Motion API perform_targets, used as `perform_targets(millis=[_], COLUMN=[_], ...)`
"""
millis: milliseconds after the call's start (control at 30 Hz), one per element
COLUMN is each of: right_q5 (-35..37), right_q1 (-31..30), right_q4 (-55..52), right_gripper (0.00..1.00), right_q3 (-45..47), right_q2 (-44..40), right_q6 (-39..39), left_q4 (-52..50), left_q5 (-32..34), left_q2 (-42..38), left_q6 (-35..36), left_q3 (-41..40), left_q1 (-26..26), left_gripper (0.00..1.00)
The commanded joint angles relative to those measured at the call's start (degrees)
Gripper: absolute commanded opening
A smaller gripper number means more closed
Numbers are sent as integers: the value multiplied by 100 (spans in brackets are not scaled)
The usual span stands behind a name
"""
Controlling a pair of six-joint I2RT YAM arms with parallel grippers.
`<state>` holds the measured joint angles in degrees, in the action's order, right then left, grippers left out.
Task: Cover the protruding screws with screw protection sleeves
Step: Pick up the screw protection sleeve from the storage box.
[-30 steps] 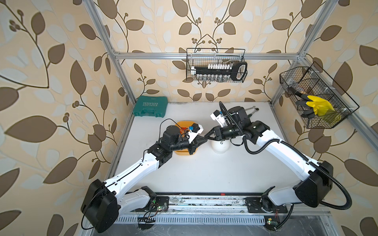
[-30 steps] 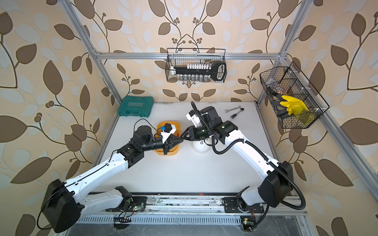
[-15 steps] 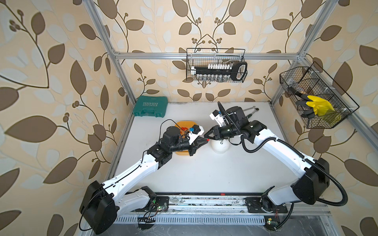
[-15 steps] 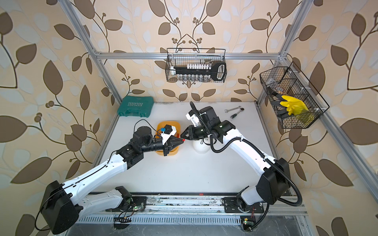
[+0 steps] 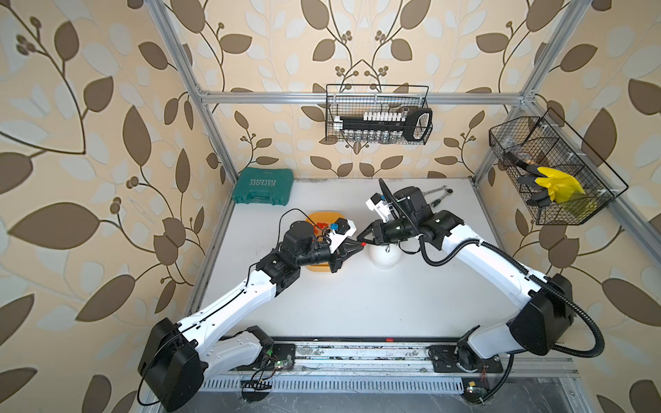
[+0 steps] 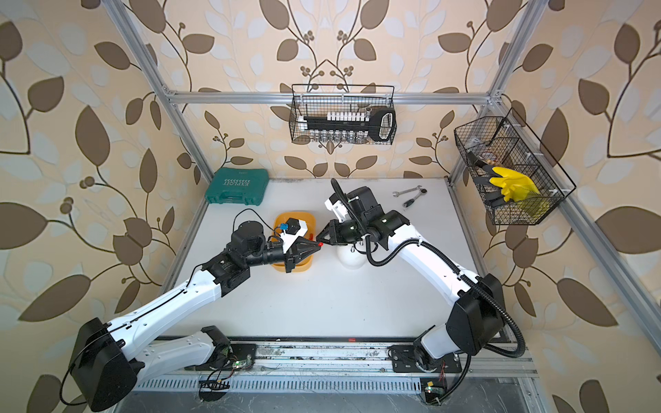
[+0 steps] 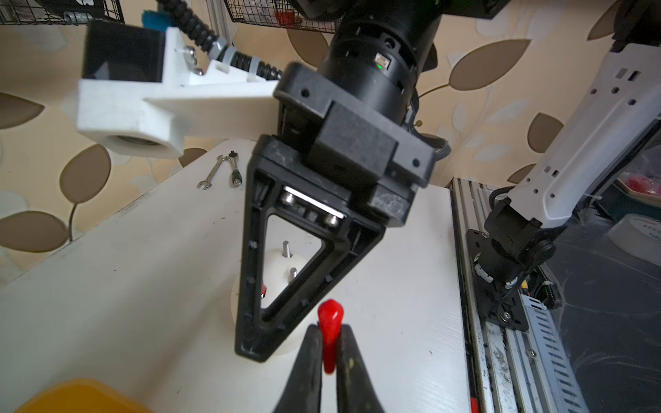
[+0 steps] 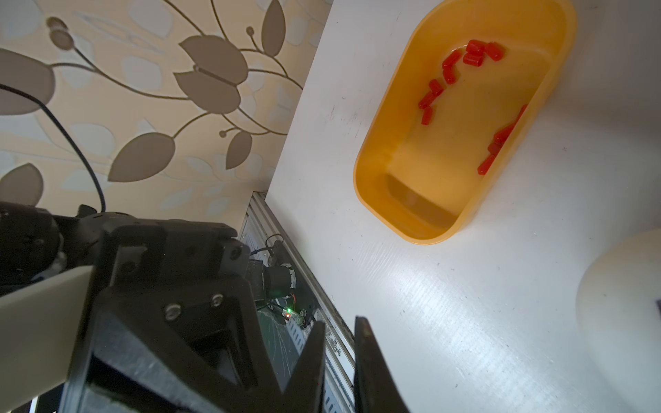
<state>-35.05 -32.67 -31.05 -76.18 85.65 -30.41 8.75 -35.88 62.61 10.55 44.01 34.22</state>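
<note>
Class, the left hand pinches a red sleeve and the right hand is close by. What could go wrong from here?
1. The red sleeve sits only between the tips of the left hand; a nudge from the right hand, close beside it, might knock it loose.
2. The right hand hangs just above the white dome; a careless descent could strike its bare screws.

Two grey protruding screws [image 7: 286, 248] stood bare on dome [image 5: 384, 259], red screw protection sleeves [image 8: 452, 68] lay loose in tray [image 8: 425, 239] at its 9 o'clock, one sleeve [image 7: 331, 321] gripped aloft
</note>
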Motion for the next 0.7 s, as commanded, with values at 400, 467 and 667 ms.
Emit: perform_targets(millis=[400,467,667], right_q5=[-393,-486,-564], right_q1=[173,176,165], right_q4=[225,170,-152], right_gripper=[29,29,36], right_q3=[196,154,31], right_q2=[-527,-573,-651], right_q6=[0,-9,42], left_q4=[232,219,238], left_q5=[-31,31,312], left_q2=[-205,-206,-205], left_q6=[106,129,157], left_q3=[55,46,-3], left_q1=[69,75,82], left_gripper=[12,12,12])
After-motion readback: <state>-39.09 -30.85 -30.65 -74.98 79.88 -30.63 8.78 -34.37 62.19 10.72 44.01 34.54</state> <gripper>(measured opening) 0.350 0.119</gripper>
